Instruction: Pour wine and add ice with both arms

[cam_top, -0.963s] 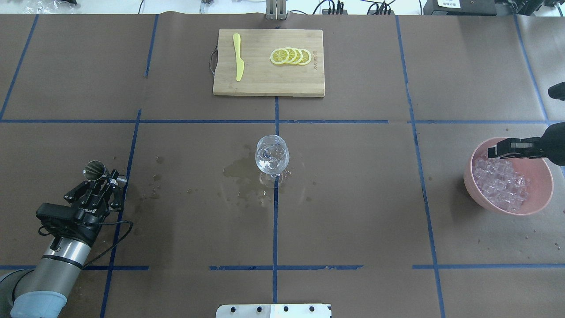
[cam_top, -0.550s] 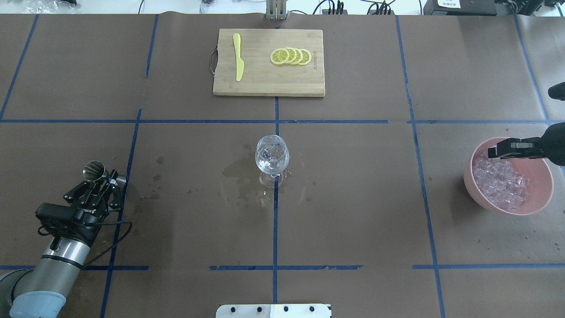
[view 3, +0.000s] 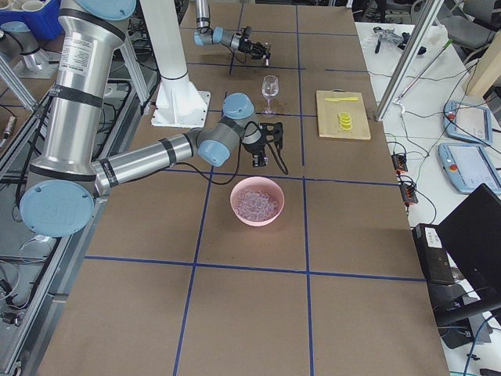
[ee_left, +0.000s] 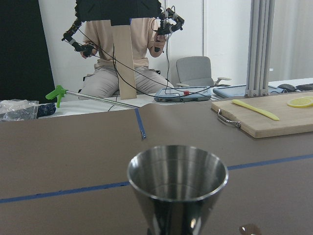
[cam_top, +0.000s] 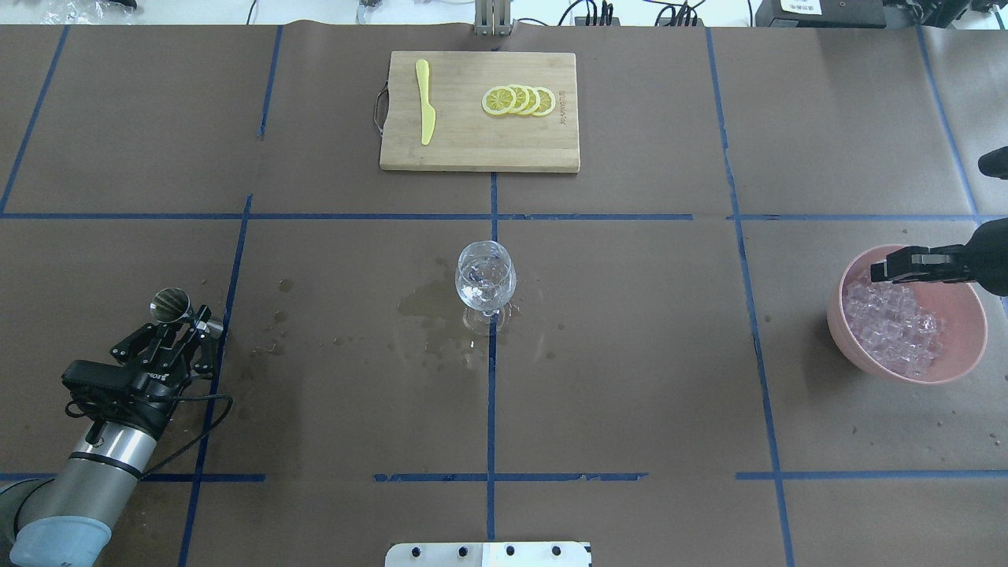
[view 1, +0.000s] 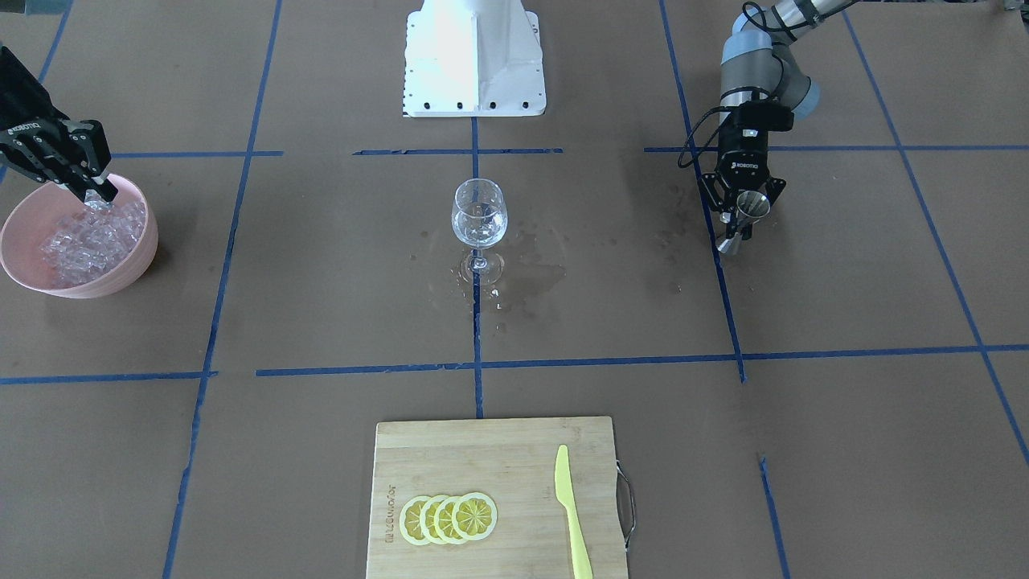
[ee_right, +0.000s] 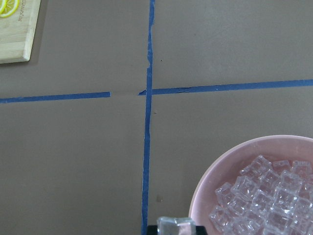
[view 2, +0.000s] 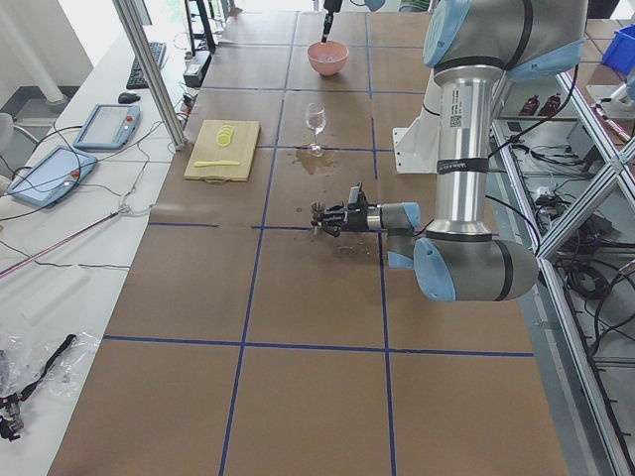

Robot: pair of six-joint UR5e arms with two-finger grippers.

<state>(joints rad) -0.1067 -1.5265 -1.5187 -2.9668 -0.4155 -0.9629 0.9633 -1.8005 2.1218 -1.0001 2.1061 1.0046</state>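
Note:
A wine glass (cam_top: 486, 276) with a little clear wine stands at the table's middle; it also shows in the front view (view 1: 479, 213). My left gripper (cam_top: 193, 317) is shut on a steel jigger (cam_top: 172, 302), low at the left; the jigger (ee_left: 177, 188) looks upright and empty. My right gripper (view 1: 98, 195) is shut on one ice cube (ee_right: 175, 226) just above the rim of a pink bowl (cam_top: 839, 323) full of ice (cam_top: 894, 327).
Wet spill patches (cam_top: 421, 303) lie around the glass foot. A wooden cutting board (cam_top: 465, 150) with lemon slices (cam_top: 518, 100) and a yellow knife (cam_top: 425, 102) sits at the far middle. The white base block (view 1: 474, 56) is on the robot's side.
My left arm has shifted very slightly with the jigger. My right gripper stays over the bowl's edge, almost still.

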